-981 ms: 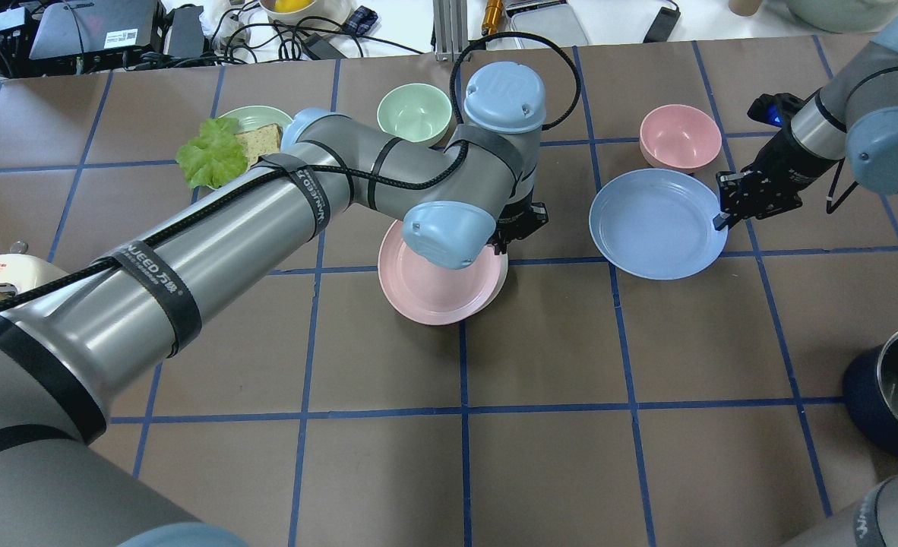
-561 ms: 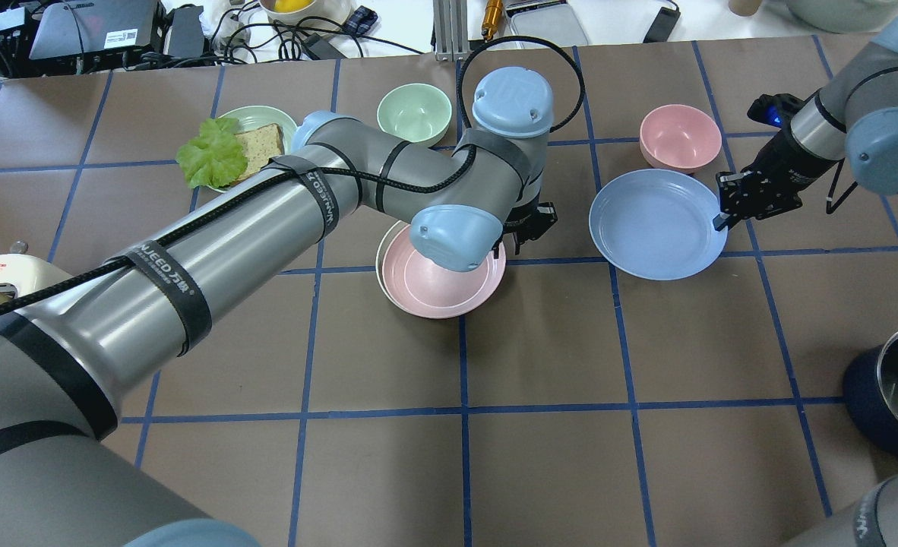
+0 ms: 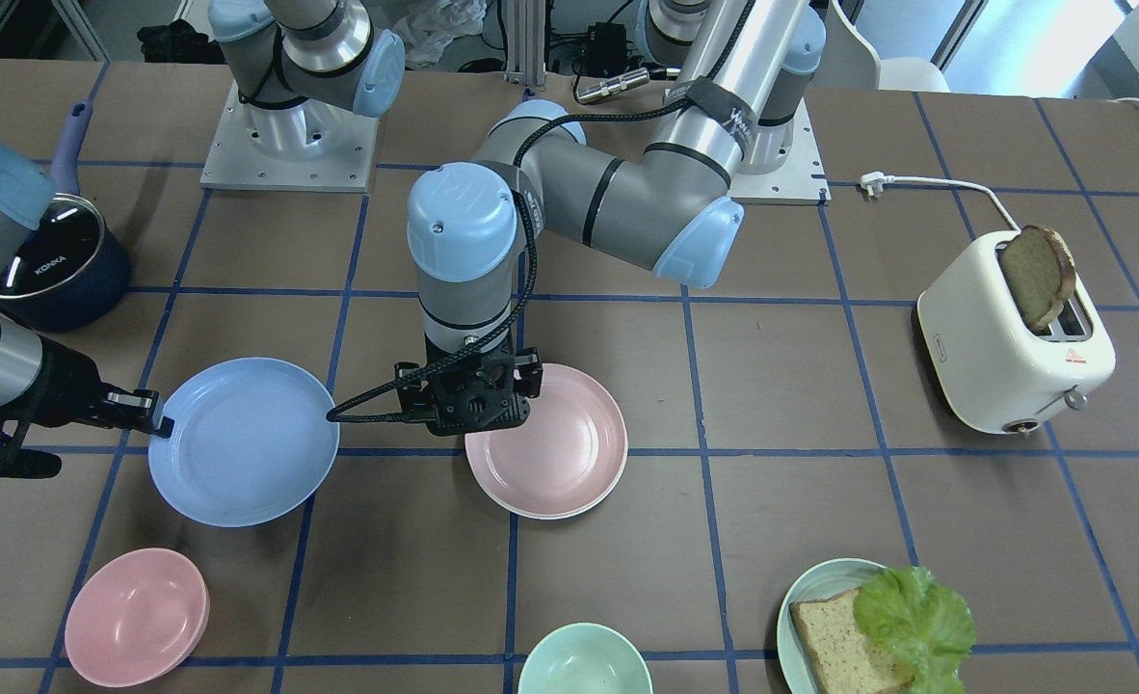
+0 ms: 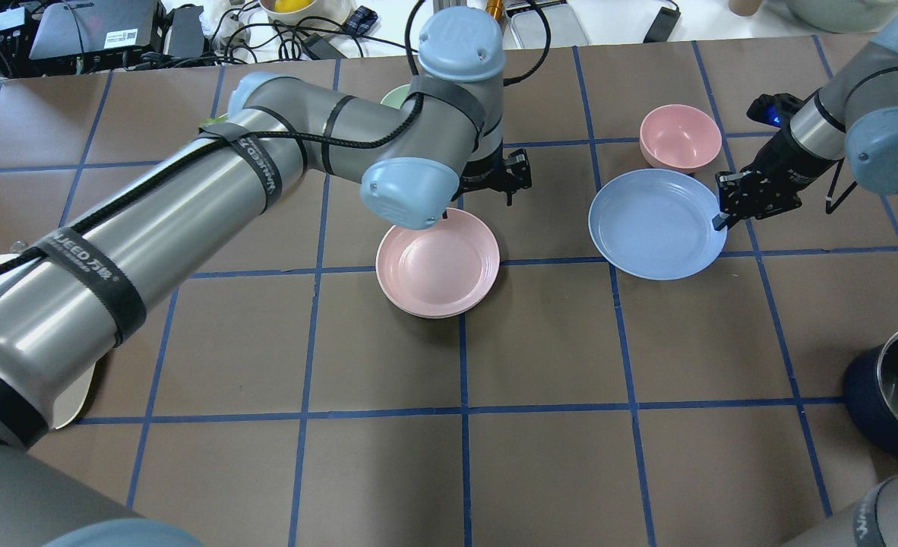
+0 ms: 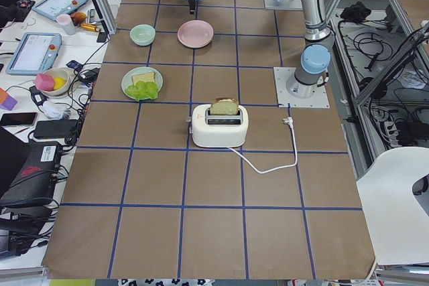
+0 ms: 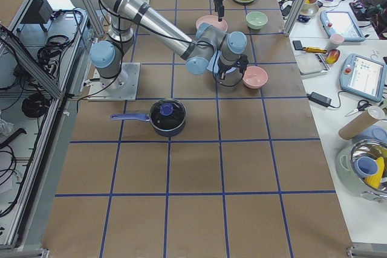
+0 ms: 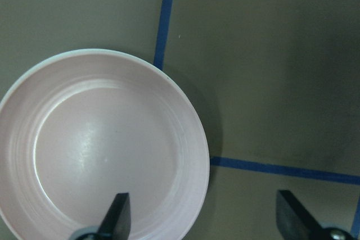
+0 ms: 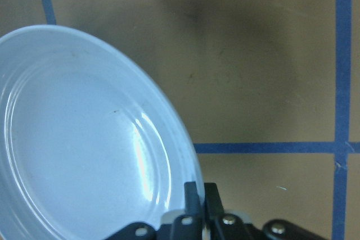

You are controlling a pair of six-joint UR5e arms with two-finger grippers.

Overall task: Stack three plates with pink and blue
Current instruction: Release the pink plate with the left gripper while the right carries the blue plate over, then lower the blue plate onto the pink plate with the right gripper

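Left claw (image 7: 202, 214), tips partly off-frame

Toaster (image 3: 1013, 337); saucepan (image 3: 64, 280); pink bowl (image 3: 136, 617); mint bowl (image 3: 584, 673)

In the middle of the desk (image 4: 540, 456) lies a stack of 2 plates (image 4: 437, 262). My left tool (image 4: 511, 181) hangs above its right edge, not touching it. Well to the right the 3rd plate (image 4: 656, 224) is held up in the air, and my right tool (image 4: 721, 214) grips its right rim. A bowl (image 4: 680, 137) stands just behind this plate.
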